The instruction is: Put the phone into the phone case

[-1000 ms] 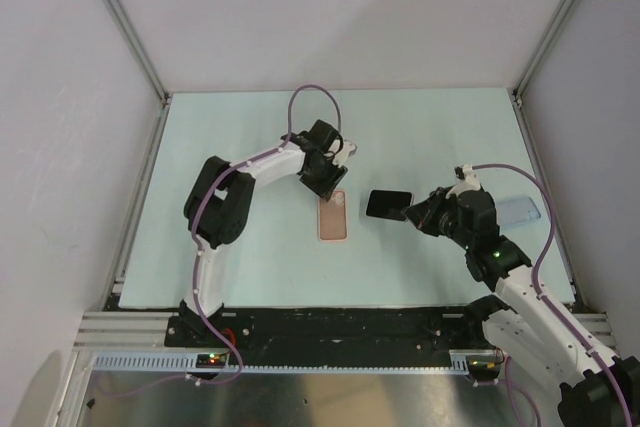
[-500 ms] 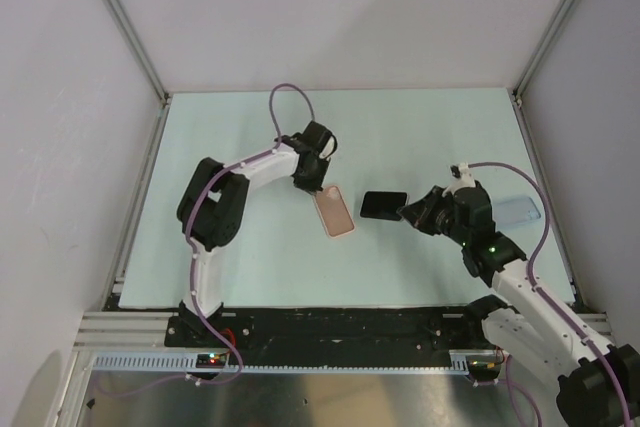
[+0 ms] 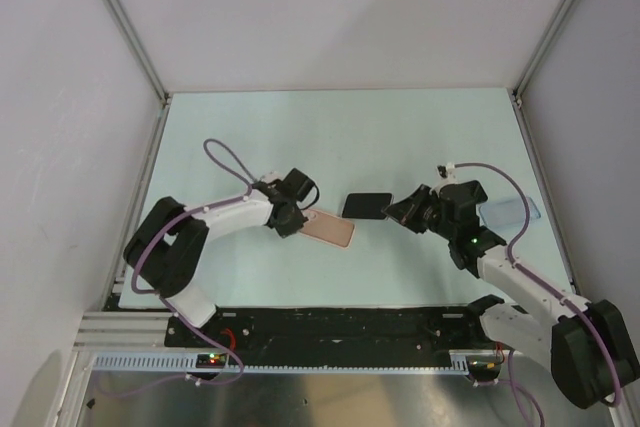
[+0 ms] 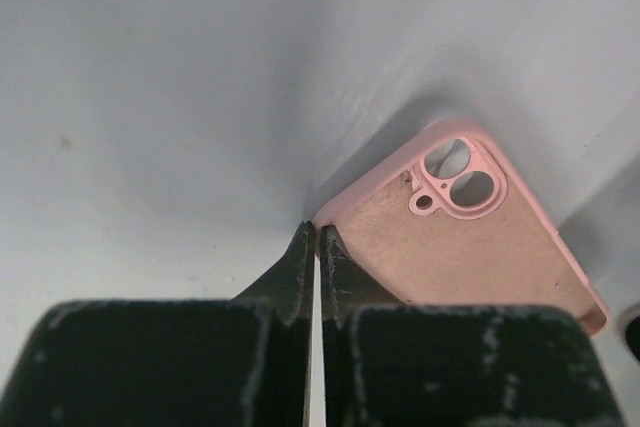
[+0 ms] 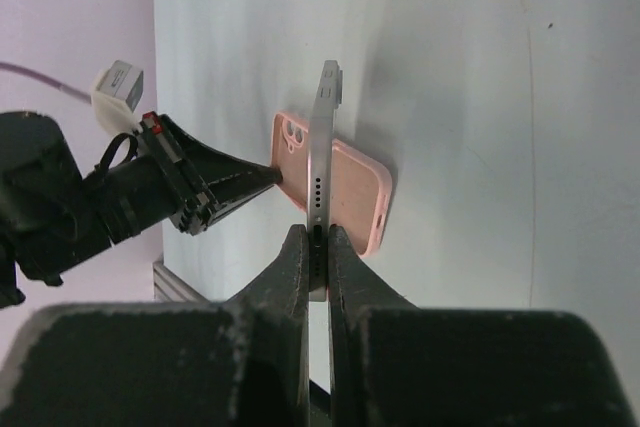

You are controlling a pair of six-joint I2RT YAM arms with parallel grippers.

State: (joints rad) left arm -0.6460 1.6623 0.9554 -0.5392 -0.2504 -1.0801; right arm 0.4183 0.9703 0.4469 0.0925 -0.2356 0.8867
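Left gripper, seen from above, pinches the left end of the pink phone case on the table. The right gripper clamps the black phone just beside the case. Left wrist: jaws nearly closed on the case's corner rim. Right wrist: the phone is held edge-on, with the case behind it.

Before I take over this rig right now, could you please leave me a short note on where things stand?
Left gripper: shut, pinching a corner of the pink phone case, open side up.
Right gripper: shut on one end of the phone, which is beside the case, not in it.
Done: both things gripped.
Left: line the phone up over the case and press it in.
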